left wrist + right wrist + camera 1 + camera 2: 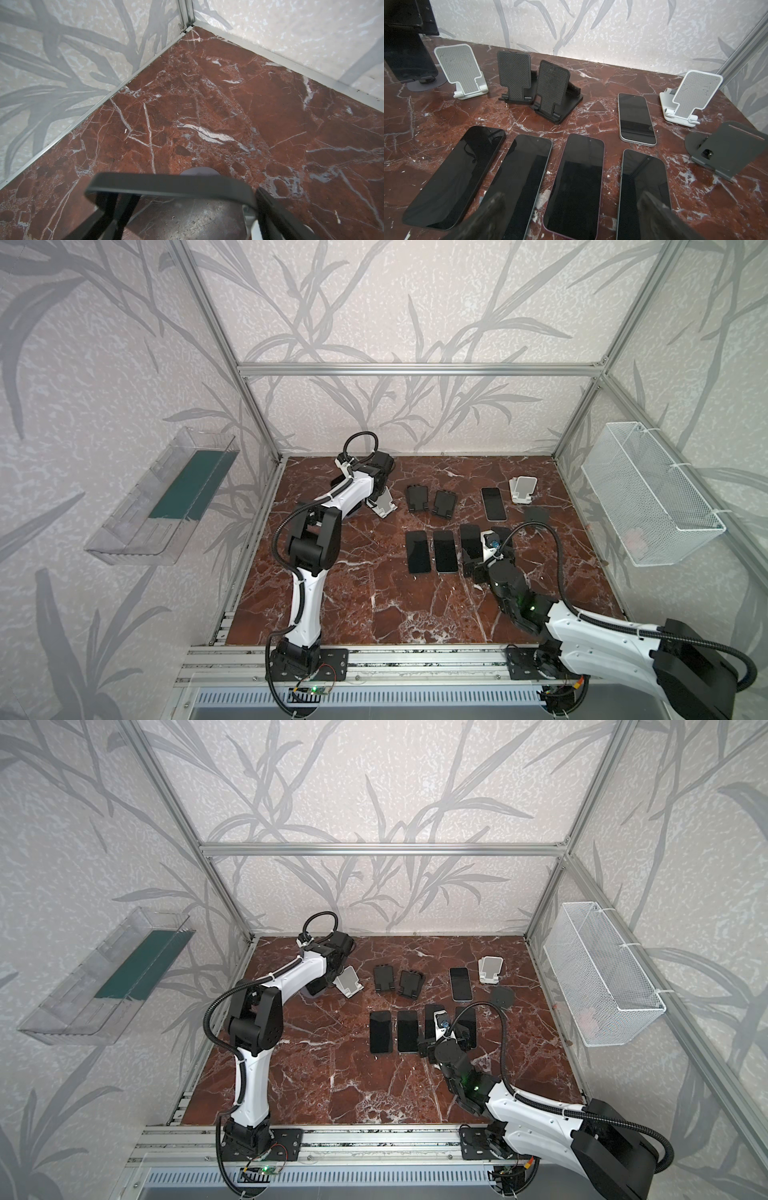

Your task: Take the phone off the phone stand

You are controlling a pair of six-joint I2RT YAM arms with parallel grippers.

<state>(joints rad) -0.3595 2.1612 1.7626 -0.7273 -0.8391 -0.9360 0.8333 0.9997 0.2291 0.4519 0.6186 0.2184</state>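
A dark phone (409, 60) leans upright on a grey phone stand with a round base (425, 84) at the back left of the table. In the left wrist view the phone's top edge (170, 185) runs across between the fingers, with the stand's base (198, 170) just beyond it. My left gripper (178, 197) is open and straddles the phone, one finger (270, 207) close against its side. In both top views the arm hides this grip. My right gripper (572, 196) hangs open over phones lying flat, holding nothing.
Several phones (417, 551) lie flat mid-table, and a silver one (493, 504) lies further back. Empty stands: white (384, 506), two black (417, 497), white (523, 489), dark grey (536, 514). A wire basket (652, 493) hangs on the right wall and a clear bin (162, 497) on the left.
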